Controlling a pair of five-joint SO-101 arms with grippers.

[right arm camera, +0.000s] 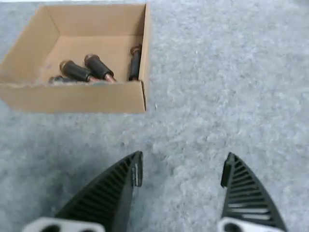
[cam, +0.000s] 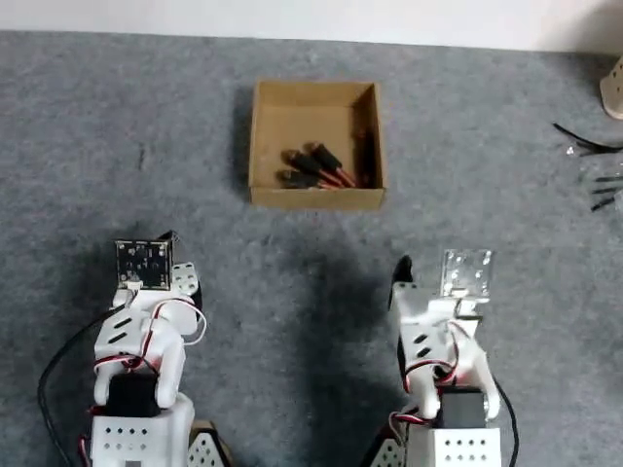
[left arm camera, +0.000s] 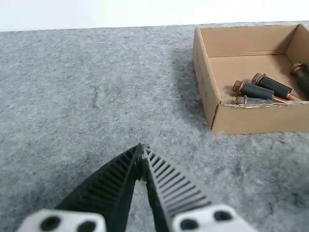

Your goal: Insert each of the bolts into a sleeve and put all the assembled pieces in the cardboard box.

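The cardboard box [cam: 263, 141] stands on the grey mat at the back centre, and several assembled pieces [cam: 311, 167], black sleeves with copper bolts through them, lie inside. My left gripper [left arm camera: 141, 151] is shut with nothing in it, low over the mat and short of the box [left arm camera: 212, 96], whose pieces [left arm camera: 263, 89] show over the near wall. My right gripper [right arm camera: 183, 162] is open and holds nothing, also on the near side of the box [right arm camera: 72, 99], with the pieces [right arm camera: 87, 70] lying on its floor. From above, the left gripper [cam: 169, 238] and right gripper [cam: 428, 277] sit near the front.
Black cable ties [cam: 594, 165] lie at the right edge of the mat, with a pale object [cam: 613, 88] beyond them. A wide strip of bare grey mat [cam: 311, 253] separates both arms from the box.
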